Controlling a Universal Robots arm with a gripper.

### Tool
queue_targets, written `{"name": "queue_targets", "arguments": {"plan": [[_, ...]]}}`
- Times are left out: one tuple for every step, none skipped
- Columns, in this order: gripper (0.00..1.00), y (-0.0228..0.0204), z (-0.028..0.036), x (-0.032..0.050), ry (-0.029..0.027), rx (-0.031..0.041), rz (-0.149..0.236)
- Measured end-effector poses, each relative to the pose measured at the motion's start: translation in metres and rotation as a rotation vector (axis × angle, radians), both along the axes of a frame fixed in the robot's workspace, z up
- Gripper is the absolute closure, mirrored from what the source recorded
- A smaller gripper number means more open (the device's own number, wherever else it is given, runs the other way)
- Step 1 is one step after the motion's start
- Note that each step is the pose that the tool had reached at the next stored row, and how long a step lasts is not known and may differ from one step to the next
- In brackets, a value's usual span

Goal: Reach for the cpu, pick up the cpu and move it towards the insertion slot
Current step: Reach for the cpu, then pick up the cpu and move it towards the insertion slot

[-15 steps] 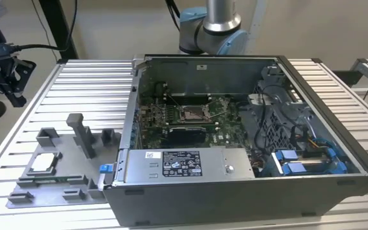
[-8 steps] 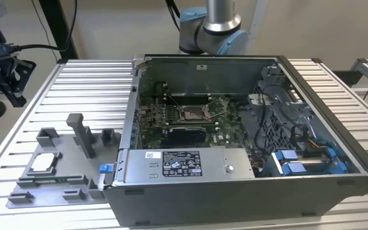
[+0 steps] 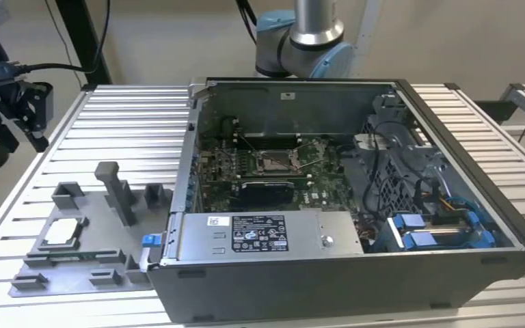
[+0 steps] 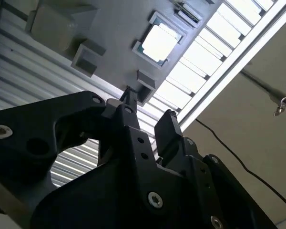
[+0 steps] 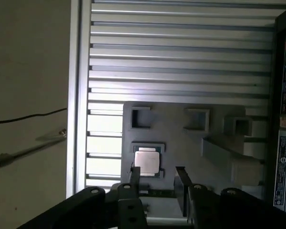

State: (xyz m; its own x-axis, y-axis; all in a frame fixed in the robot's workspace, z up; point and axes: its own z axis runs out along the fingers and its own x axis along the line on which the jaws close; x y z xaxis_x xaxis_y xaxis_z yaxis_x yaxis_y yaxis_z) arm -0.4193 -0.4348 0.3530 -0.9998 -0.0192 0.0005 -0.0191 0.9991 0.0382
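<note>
I had the ribbed silver aluminium table (image 3: 126, 116) under everything, and on it the big dark grey metal computer case (image 3: 335, 273) lay on its side with its panel off and the green board showing. Just beside the case, towards the exterior view's left, sat the flat grey plastic tray (image 3: 62, 277) with its raised blocks and rectangular recesses. In both wrist views I saw the black two-fingered gripper (image 5: 157, 179) (image 4: 148, 109) hanging above that tray. Its fingers (image 5: 135, 177) stood well apart, wider than the chip, and gripped nothing. Inside the case, near the middle of the board, was the insertion slot (image 3: 273, 161), a square silver-framed socket with a dark centre, well apart from the tray. The cpu (image 3: 62, 232) (image 5: 147, 161) (image 4: 159, 42), a small thin square chip with a silvery-white face, lay flat in a tray recess below the spread fingers, not touching them.
</note>
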Motion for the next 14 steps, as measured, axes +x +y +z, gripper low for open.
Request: {"name": "queue_targets", "arguments": {"plan": [[0.0, 0.0, 0.0, 0.0, 0.0001, -0.0001, 0.0], [0.0, -0.0001, 0.0, 0.0, 0.0, 0.0, 0.0], [0.0, -0.0001, 0.0, 0.0, 0.0, 0.0, 0.0], [0.0, -0.0001, 0.0, -0.0001, 0.0, 0.0, 0.0], [0.0, -0.0001, 0.0, -0.0001, 0.0001, 0.0, 0.0], [0.0, -0.0002, 0.0, -0.0001, 0.0, 0.0, 0.0], [0.0, -0.0002, 0.0, -0.0001, 0.0, 0.0, 0.0], [0.0, -0.0003, 0.0, -0.0001, 0.0, 0.0, 0.0], [0.0, -0.0003, 0.0, -0.0001, 0.0, 0.0, 0.0], [0.0, -0.0003, 0.0, -0.0001, 0.0, 0.0, 0.0], [0.0, -0.0003, 0.0, -0.0001, 0.0, 0.0, 0.0], [0.0, -0.0003, -0.0002, -0.0002, 0.0001, -0.0001, 0.0], [0.0, -0.0003, -0.0004, -0.0002, 0.0001, -0.0001, 0.0], [0.0, -0.0003, -0.0006, -0.0001, 0.0, 0.0, 0.0]]}}
